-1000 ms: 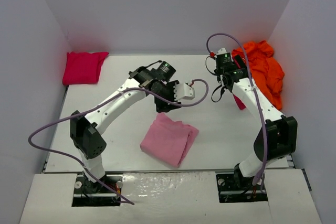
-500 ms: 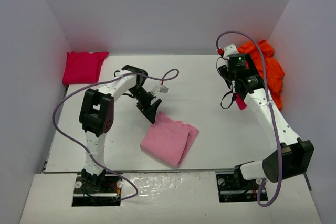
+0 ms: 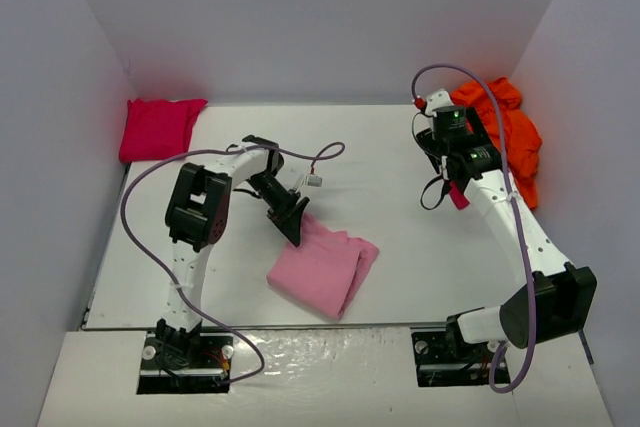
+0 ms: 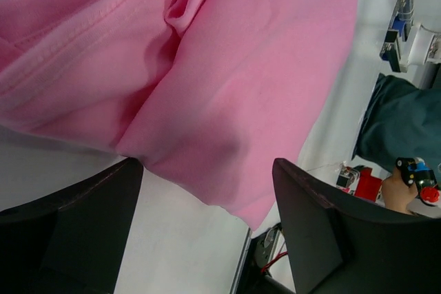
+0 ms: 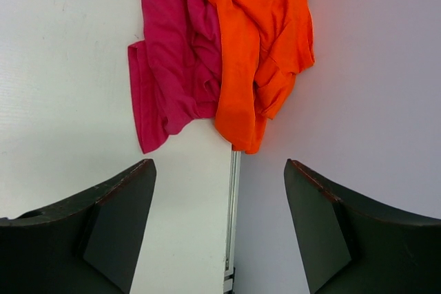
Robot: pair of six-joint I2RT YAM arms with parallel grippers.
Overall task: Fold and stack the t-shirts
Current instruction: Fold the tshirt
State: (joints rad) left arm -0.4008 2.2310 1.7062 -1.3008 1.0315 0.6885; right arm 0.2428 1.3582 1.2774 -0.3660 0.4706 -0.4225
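— Where's the pink shirt?
— Folded on the surface, toward 6 o'clock. The left tool is spread wide at its 11 o'clock corner.
— And the right tool?
— Spread too, empty, above the orange shirt and crimson shirt heaped at 2 o'clock. The red shirt lies at 10 o'clock.

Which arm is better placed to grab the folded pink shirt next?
Left. The left gripper is open at the pink shirt's far corner, cloth between its fingers. The right gripper hangs open above the orange shirt and crimson shirt, across the table.
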